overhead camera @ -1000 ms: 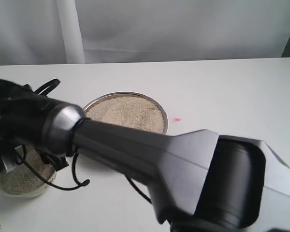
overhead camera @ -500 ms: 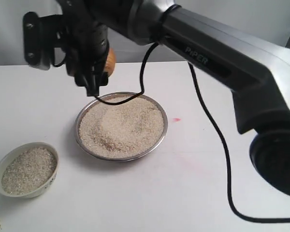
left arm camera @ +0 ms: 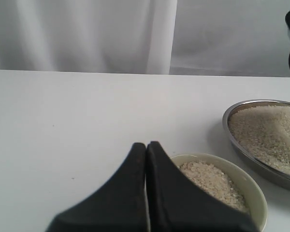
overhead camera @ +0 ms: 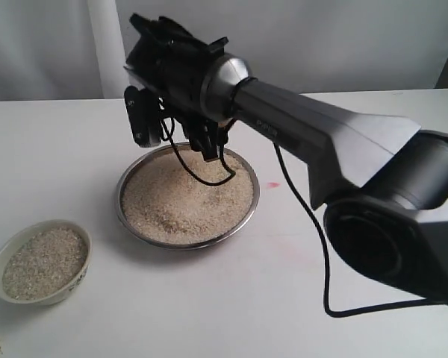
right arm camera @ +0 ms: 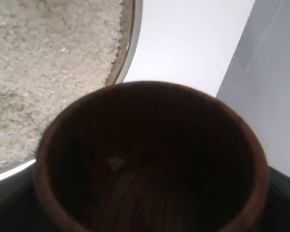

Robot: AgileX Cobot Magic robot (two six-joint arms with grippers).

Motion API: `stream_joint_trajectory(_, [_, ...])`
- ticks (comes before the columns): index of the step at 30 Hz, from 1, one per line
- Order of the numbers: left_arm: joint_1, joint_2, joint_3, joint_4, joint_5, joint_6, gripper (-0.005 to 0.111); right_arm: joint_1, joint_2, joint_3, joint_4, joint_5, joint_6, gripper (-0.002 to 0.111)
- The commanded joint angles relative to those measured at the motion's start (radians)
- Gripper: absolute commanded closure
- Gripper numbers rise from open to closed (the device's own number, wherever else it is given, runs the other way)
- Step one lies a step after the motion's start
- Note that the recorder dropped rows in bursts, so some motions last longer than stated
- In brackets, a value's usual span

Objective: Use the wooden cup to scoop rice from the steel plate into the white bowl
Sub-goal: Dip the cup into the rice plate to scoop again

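1. Cup [right arm camera: 150, 159]: reddish-brown wood, dark inside, pale speck at bottom; clamped between right gripper [overhead camera: 209, 149] fingers.
2. Rice [overhead camera: 187, 198] heaped in plate [overhead camera: 128, 216], just below those fingers.
3. Left gripper [left arm camera: 146, 145] pressed shut, empty; bowl [left arm camera: 257, 195] just past its fingertips.
4. Lettering on arm [overhead camera: 321, 134] too small to read.

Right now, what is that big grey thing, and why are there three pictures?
It is a robot with two arms, each ending in a gripper, a pinching hand. One picture comes from a camera off to the side; the other two come from small cameras on the wrists. On the table stand a plate full of rice and a bowl with rice too. The grey arm is the right one; the right gripper hangs over the plate's edge and holds a wooden cup, almost empty. The left gripper is pinched shut, empty, near the bowl.
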Motion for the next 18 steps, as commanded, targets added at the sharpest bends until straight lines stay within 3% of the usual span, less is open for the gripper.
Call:
stream_joint_trajectory(1, [-0.005, -0.002, -0.005, -0.005, -0.007, -0.002, 0.107, 0.0, 0.041, 0.007, -0.102, -0.022, -0.027, 0.108])
stream_joint_trajectory(18, [-0.005, -0.002, -0.005, -0.005, -0.007, -0.002, 0.107, 0.006, 0.109, 0.024, -0.102, 0.021, -0.031, 0.108])
